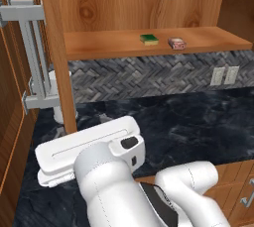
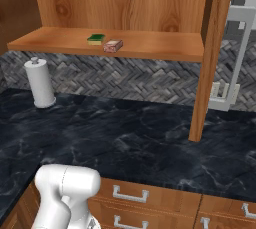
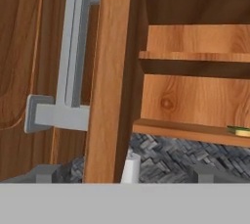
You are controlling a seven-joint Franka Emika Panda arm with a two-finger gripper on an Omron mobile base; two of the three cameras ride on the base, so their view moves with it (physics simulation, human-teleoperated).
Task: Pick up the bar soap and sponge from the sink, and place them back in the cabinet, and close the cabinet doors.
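The brown cabinet stands open, and on its wooden shelf (image 1: 109, 42) lie the green-and-yellow sponge (image 1: 149, 38) (image 2: 96, 38) and, just right of it, the pinkish-brown bar soap (image 1: 176, 43) (image 2: 113, 46). The left door (image 1: 55, 47) is seen edge-on with its grey bar handle (image 1: 32, 47). The right door (image 2: 212, 48) also hangs open, with its handle (image 2: 239, 48) beyond it. My gripper (image 3: 126, 174) is open and holds nothing. It faces the left door's edge (image 3: 110, 71), with the handle (image 3: 73, 47) to the left of that edge. My hand (image 1: 87, 146) sits low by that door. The sink is out of view.
A black marble counter (image 2: 140, 133) runs under the cabinet, with a paper towel roll (image 2: 40, 83) at its back left. Wall outlets (image 1: 224, 76) sit on the herringbone backsplash. Wooden drawers with metal pulls (image 2: 130, 195) line the counter front.
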